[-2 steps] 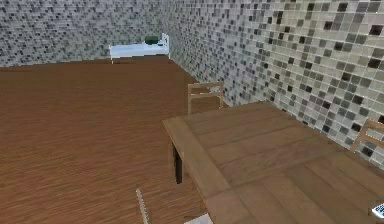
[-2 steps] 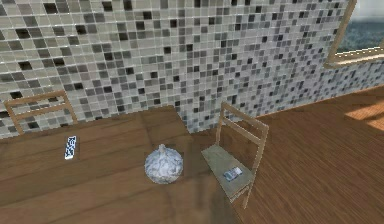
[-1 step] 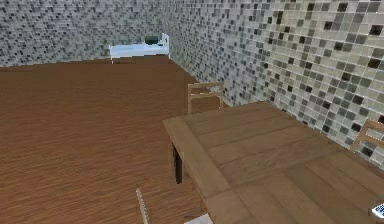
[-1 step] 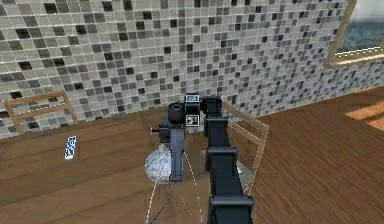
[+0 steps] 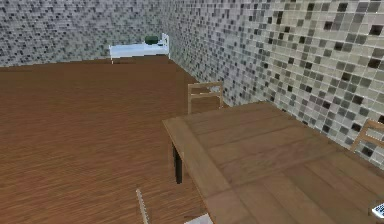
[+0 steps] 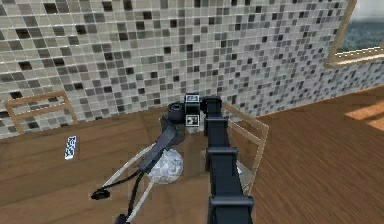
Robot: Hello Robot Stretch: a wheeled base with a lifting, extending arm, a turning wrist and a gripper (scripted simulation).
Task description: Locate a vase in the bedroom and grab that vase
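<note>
Gripper [image 6: 112,207] is hanging over the brown wooden table [image 6: 40,180], with a rounded pale grey object [image 6: 168,167] showing at its fingers; whether it is holding anything cannot be told. Ahead, a low white bed [image 5: 140,47] is standing against the far mosaic-tiled wall [image 5: 60,30].

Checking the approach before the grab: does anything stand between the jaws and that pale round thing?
Nothing visible does. The pale round thing is right at the jaws; the small flat thing lies aside.
</note>
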